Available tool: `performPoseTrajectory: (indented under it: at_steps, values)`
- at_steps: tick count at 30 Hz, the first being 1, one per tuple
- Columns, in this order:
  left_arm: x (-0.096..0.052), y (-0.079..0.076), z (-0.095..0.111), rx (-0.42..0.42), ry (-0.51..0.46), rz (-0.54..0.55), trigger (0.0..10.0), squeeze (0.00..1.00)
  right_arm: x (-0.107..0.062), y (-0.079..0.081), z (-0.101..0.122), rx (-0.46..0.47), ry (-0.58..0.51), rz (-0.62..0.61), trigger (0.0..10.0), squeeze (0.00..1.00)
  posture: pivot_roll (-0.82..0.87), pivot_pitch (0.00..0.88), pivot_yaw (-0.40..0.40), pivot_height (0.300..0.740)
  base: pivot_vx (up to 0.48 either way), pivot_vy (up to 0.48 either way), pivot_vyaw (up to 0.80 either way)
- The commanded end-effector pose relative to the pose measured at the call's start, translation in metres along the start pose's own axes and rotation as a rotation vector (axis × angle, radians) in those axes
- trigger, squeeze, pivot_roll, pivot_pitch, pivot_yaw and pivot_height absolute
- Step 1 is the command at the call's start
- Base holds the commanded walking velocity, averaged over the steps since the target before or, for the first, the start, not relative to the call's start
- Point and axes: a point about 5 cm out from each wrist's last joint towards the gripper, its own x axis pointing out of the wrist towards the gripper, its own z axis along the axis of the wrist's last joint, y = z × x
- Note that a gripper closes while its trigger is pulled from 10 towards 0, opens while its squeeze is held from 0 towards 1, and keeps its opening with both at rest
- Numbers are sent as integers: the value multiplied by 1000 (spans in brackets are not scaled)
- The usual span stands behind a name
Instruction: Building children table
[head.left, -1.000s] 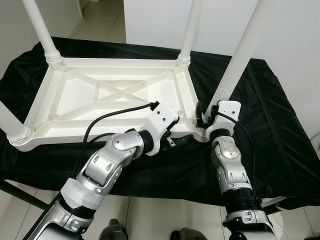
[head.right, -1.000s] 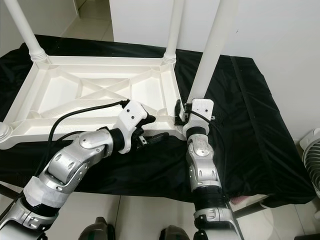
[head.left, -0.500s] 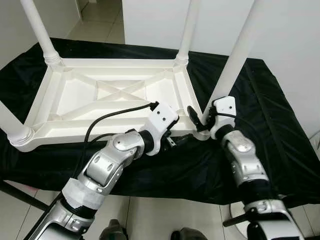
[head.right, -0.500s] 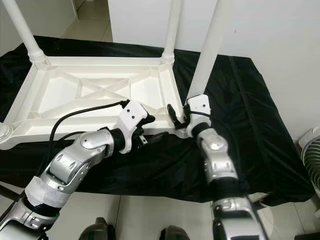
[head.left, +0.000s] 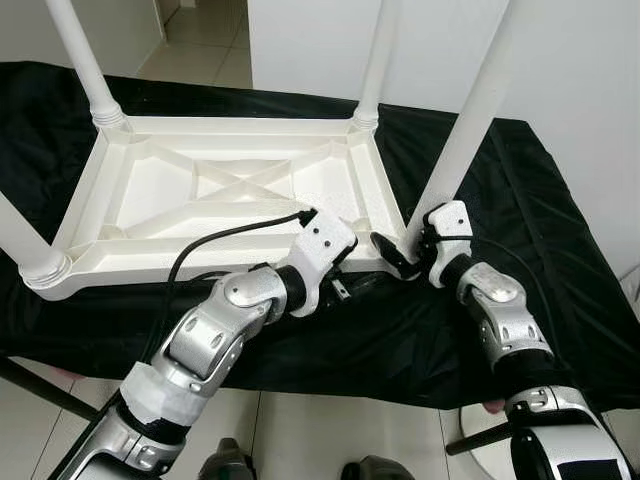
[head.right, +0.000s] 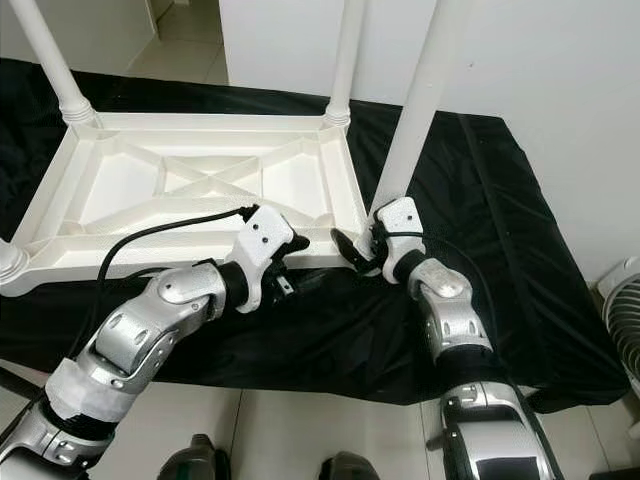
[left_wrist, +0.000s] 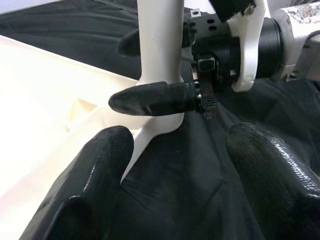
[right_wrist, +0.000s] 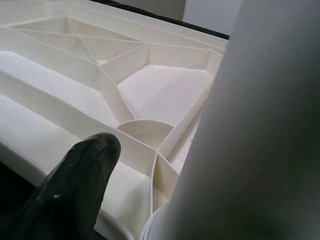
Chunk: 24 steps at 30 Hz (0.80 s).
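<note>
While the white table (head.left: 220, 190) lies upside down on the black cloth (head.left: 560, 250), its ribbed underside faces up and its legs point at the ceiling; the top's long axis runs left to right across my head views. Three legs stand in their corners. The fourth, the near right leg (head.left: 465, 125), rises from the corner by my right gripper (head.left: 400, 255), tilted slightly to the right.

Left eye view: my right gripper sits at the base of that leg, one finger on the inner side. My left gripper (head.left: 355, 285) is held in the air just beside the table's near edge, close to the same corner.

Left wrist view: my left fingers (left_wrist: 90, 185) are spread wide, holding nothing, cloth between them. Ahead, my right gripper's two fingers sit on either side of the leg's foot.

Right wrist view: one right finger (right_wrist: 75, 190) lies over the table rim; the leg is right against the lens. Fingers straddle the leg; whether they press it I cannot tell.

Judgement: the step is seating the last leg. To do it well, bring the leg upright before turning it, and brace the frame with the left gripper so the table does not skid on the cloth.
</note>
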Motion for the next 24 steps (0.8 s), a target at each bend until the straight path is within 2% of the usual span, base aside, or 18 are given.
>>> performPoseTrajectory:
  at_steps: [1,3,4,5,11,16,20,21,23,24]
  values:
    - [-1,-4,-2,4,15,-33,10000,0,-3,12,-13,24,33,90,10000,0,43,0,-35,740,0,0,0]
    - [-1,-5,-2,4,15,-32,10000,0,-4,13,-15,26,30,107,10000,0,40,0,-31,740,0,0,0]
    - [-1,-5,-2,4,15,-33,10000,0,-4,12,-16,38,27,107,1020,0,39,0,-30,740,0,0,0]
    - [-2,-5,-1,3,15,-34,10000,0,-4,12,-18,48,26,101,0,0,38,0,-29,740,0,0,0]
    - [-2,-4,-1,4,15,-34,10000,0,-6,10,-27,84,54,42,0,0,36,0,-24,740,0,0,0]
    - [-2,-3,1,2,11,-31,10000,0,-6,13,-28,127,19,-146,0,0,29,6,-21,740,0,0,0]
    - [-2,-3,1,2,11,-31,10000,0,-5,13,-28,134,7,-164,0,0,29,6,-21,740,0,0,0]
    - [-1,-3,1,2,11,-32,10000,0,-4,15,-26,145,-8,-209,0,0,26,4,-24,740,0,0,0]
    - [-1,-3,1,3,11,-32,10000,0,-2,18,-22,201,-33,-386,0,0,23,0,-28,740,0,0,0]
    - [-1,-3,1,3,11,-32,10000,0,-2,18,-22,201,-33,-386,0,0,23,0,-28,740,0,0,0]
